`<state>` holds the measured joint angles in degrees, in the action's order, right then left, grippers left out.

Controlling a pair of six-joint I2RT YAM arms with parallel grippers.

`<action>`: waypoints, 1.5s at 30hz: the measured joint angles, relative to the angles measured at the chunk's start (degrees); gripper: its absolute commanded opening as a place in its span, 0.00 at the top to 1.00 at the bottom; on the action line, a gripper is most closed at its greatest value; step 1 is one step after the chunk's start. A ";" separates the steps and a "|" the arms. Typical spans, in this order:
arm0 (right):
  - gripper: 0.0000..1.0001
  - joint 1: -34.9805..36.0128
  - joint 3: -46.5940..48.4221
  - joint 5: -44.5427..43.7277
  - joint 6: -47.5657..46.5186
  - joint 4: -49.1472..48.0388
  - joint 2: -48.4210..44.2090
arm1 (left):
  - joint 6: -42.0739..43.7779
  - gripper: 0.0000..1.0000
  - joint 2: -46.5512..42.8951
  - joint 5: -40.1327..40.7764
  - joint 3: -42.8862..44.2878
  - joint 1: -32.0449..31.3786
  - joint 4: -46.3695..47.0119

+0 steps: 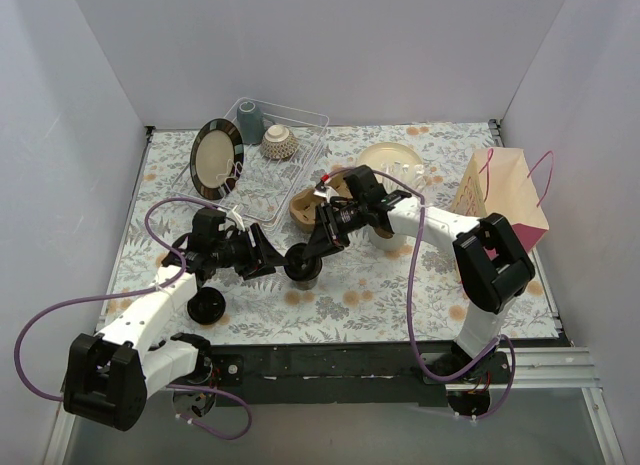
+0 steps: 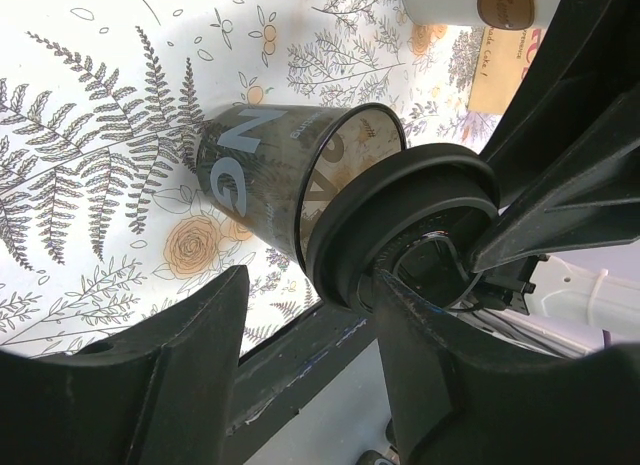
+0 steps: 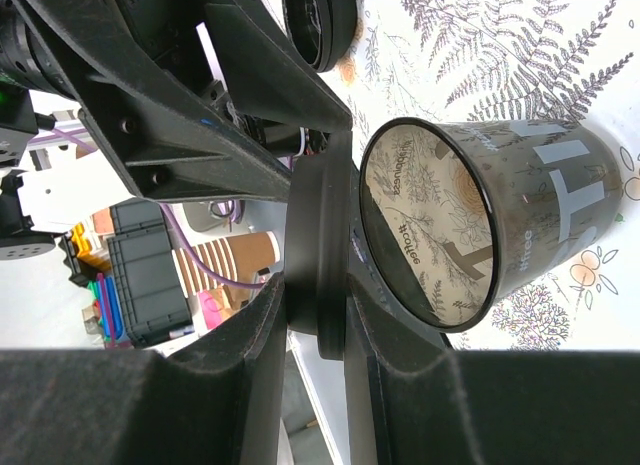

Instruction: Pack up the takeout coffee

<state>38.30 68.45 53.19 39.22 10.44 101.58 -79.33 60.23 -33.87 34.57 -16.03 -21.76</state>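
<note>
1. The right gripper (image 3: 318, 285) is seen clamped on a black lid (image 3: 320, 205), which is held edge-on between its fingers (image 3: 250, 385), one pressed on each flat face
2. The left gripper (image 2: 305, 285) is shown with its fingers (image 2: 170, 385) apart, and nothing is seen pinched between them
3. A dark translucent cup (image 3: 520, 215) is found between the two grippers, just past both sets of fingertips. It stands upright with its open mouth turned toward the lid; whether they touch cannot be told
4. A white cup (image 2: 440, 0) with a round brown label is seen on the floral tablecloth (image 1: 380, 295) beyond the dark cup, cut off by the top edge of the left wrist view
5. A second black lid (image 1: 207, 305) is seen lying loose beside the left arm, and a paper bag (image 1: 505, 190) is seen well apart at the right
</note>
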 measured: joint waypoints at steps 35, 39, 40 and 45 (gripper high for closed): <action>0.60 -1.20 0.00 0.52 -0.50 0.11 0.59 | -0.68 0.49 1.46 -0.50 0.00 0.00 0.87; 0.59 -1.68 0.00 0.50 -0.66 0.39 0.59 | -0.85 0.49 1.55 -0.83 0.00 0.00 0.87; 0.59 -1.88 0.00 0.50 -0.70 0.61 0.59 | -0.94 0.49 1.62 -0.92 0.00 0.00 0.87; 0.59 -2.82 0.00 -0.02 -1.44 2.21 0.57 | -1.09 0.49 2.12 -1.22 0.00 0.00 0.92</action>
<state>35.48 68.45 53.17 37.78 12.64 102.15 -80.42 62.35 -35.09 34.57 -16.03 -20.84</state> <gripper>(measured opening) 0.406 0.509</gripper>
